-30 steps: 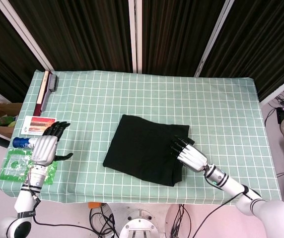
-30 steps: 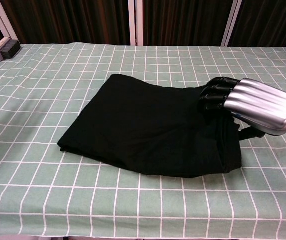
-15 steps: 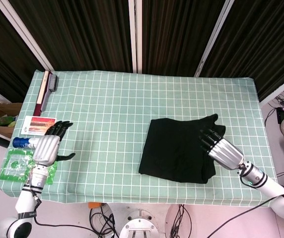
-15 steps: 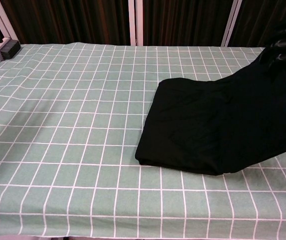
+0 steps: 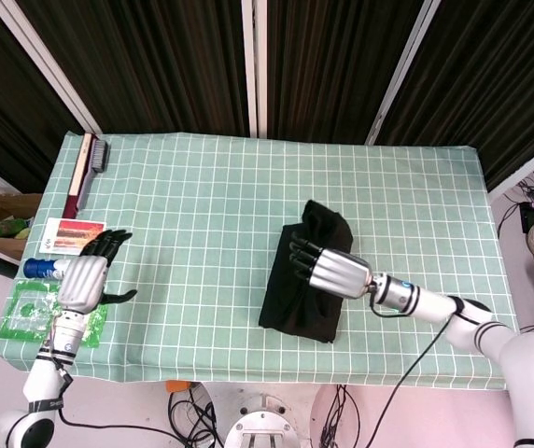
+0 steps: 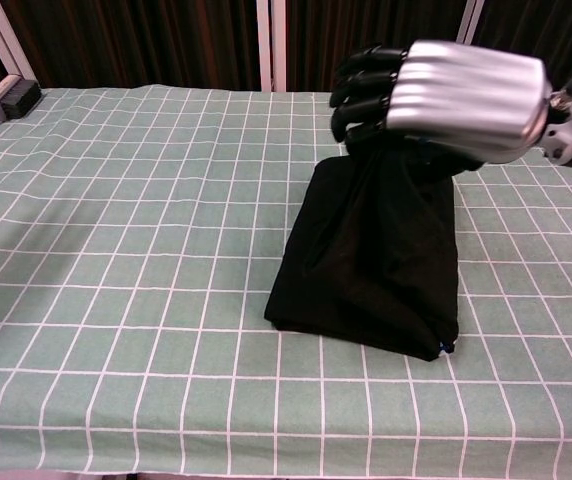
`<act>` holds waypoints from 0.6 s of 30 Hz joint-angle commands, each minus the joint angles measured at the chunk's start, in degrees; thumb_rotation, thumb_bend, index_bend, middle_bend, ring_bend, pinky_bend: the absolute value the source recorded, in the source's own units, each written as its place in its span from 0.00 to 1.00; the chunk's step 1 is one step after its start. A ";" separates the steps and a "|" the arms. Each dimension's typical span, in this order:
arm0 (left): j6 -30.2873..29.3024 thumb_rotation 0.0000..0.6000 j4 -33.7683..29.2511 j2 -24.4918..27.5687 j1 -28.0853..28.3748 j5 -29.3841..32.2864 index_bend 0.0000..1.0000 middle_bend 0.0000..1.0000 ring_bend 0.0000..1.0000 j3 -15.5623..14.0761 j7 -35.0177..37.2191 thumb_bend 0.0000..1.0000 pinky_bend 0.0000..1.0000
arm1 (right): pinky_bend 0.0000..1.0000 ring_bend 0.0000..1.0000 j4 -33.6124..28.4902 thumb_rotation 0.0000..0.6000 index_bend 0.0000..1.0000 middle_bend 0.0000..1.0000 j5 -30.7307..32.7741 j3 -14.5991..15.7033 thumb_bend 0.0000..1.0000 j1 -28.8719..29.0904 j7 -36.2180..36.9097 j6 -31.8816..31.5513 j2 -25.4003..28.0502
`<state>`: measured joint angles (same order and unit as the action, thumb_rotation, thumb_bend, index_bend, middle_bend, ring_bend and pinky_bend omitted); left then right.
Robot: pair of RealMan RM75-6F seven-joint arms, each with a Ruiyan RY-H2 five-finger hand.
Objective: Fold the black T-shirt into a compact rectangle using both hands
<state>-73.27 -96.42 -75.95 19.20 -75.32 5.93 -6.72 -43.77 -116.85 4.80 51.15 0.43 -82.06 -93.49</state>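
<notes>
Risk: the right hand (image 6: 436, 95) holds a bunched edge of the black T-shirt (image 6: 371, 255) in the air; let go crooked and the layers slump into a heap.
Shirt look: dark, already doubled into a narrow stack, far edge lifted, near edge flat.
Shirt place: on the table (image 5: 202, 215), toward 4 o'clock from centre.
Left hand (image 5: 85, 280): empty, fingers spread, resting at 8 o'clock.
</notes>
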 commanded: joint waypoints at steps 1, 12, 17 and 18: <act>-0.02 1.00 0.19 0.07 -0.26 -0.11 0.14 0.10 0.06 -0.23 0.39 0.00 0.18 | 0.19 0.21 4.29 1.00 0.60 0.37 -1.39 0.87 0.59 3.38 2.21 4.09 -4.42; -0.42 1.00 1.37 -0.09 -1.35 -0.50 0.14 0.10 0.06 -0.73 2.59 0.00 0.18 | 0.12 0.16 14.04 1.00 0.40 0.29 2.38 2.99 0.48 3.61 4.44 13.00 -12.98; -0.77 1.00 1.32 -0.08 -1.47 -0.77 0.14 0.10 0.06 -0.57 2.33 0.00 0.18 | 0.00 0.00 10.77 1.00 0.00 0.06 7.18 0.30 0.05 2.20 1.67 15.18 -13.92; -0.98 1.00 1.21 -0.01 -1.54 -0.87 0.14 0.10 0.06 -0.54 2.16 0.00 0.18 | 0.00 0.00 9.58 1.00 0.00 0.05 7.78 -0.29 0.04 1.94 1.73 14.04 -13.44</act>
<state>-74.15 -95.14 -76.01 17.72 -76.12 5.36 -4.47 -32.12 -110.47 5.91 53.90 2.76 -66.43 -106.99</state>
